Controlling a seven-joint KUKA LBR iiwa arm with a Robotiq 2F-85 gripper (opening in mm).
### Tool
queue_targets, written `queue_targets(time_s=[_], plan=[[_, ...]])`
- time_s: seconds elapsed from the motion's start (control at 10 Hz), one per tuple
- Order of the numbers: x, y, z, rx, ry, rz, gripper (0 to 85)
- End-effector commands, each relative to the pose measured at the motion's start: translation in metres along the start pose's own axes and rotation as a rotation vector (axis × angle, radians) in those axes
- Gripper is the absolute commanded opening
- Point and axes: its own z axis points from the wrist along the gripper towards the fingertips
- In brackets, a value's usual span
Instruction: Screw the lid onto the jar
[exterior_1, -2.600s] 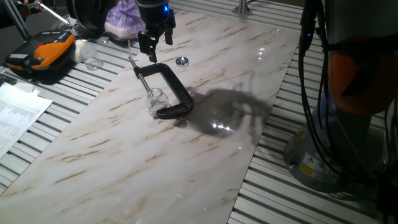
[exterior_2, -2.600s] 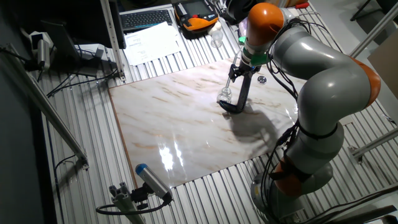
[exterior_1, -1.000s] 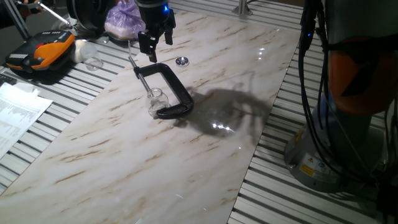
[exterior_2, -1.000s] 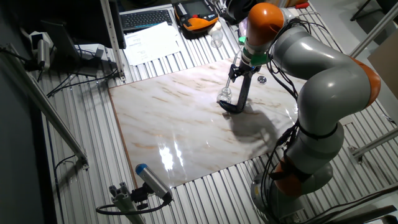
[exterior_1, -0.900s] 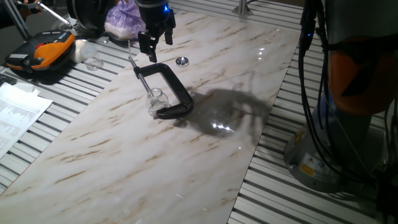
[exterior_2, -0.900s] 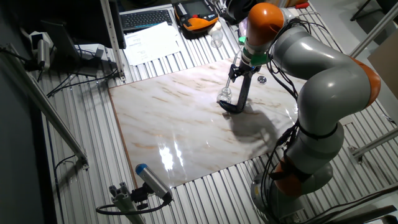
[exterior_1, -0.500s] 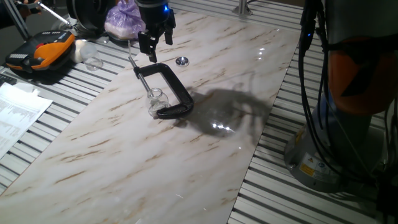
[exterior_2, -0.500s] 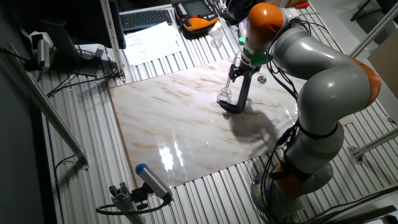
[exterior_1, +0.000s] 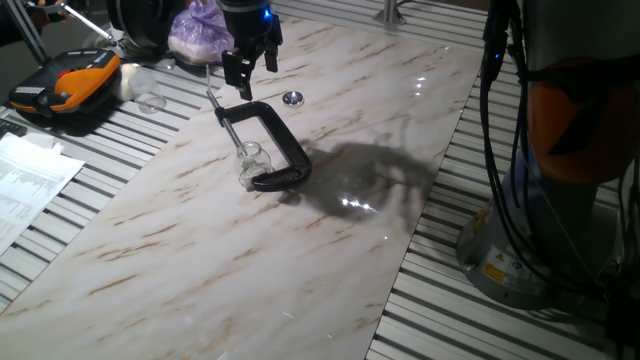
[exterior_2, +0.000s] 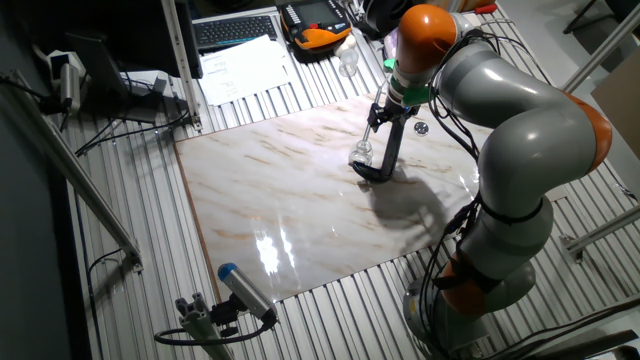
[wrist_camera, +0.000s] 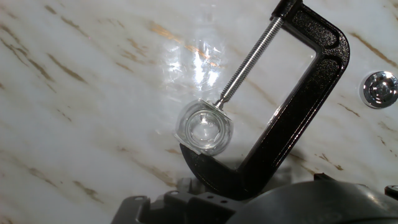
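Jar: small clear glass jar (wrist_camera: 204, 129), short and round, standing upright with its mouth bare, held between the screw tip and the lower jaw of the black C-clamp.
Jar in the fixed views: same place, at the clamp's near end (exterior_1: 250, 160), (exterior_2: 362, 155).
Lid: small round shiny silvery metal cap (wrist_camera: 380, 88), lying flat on the marble just beside the black C-clamp's outer spine, apart from the jar; seen also at (exterior_1: 292, 98) and (exterior_2: 421, 128).
Clamp: black metal C-clamp (wrist_camera: 305, 102) with a silvery threaded screw (wrist_camera: 247, 60), lying flat on the marble; also at (exterior_1: 280, 140) and (exterior_2: 390, 150).
Surface: white marble-patterned slab with tan veins (exterior_1: 330, 250), set on a ribbed grey metal table (exterior_2: 130, 200).
Pincer: black two-finger pincer (exterior_1: 250, 75) hanging above the screw-handle end of the black C-clamp, fingers fully apart, holding nothing; also at (exterior_2: 385, 112). The hand view shows only the dark housing at its lower edge.
Arm: grey and orange robot arm (exterior_2: 520, 110), reaching over the black C-clamp from the right side.
Beyond the clamp: orange and black handheld pendant (exterior_1: 65, 88), clear glass vessel (exterior_1: 150, 100), purple crumpled bag (exterior_1: 200, 30), printed paper sheets (exterior_1: 25, 180).
Writing: print on the paper sheets and a yellow label on the arm's base (exterior_1: 497, 266) are too small to read; no brand name legible.
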Motion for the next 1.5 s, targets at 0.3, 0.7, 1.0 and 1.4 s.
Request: queue_targets(time_s=[0.3,0.7,1.0,1.4], plan=[[0.0,0.001,-0.0021,-0.009,0.06,0.053,0.0],[-0.0019,0.0002,-0.0032,-0.009,0.036,0.047,0.0],[-0.0044,-0.0009,-0.0029,-0.005,0.029,0.045,0.0],[-0.0067,-0.0022,-0.0034,0.007,0.015,0.048,0.0]])
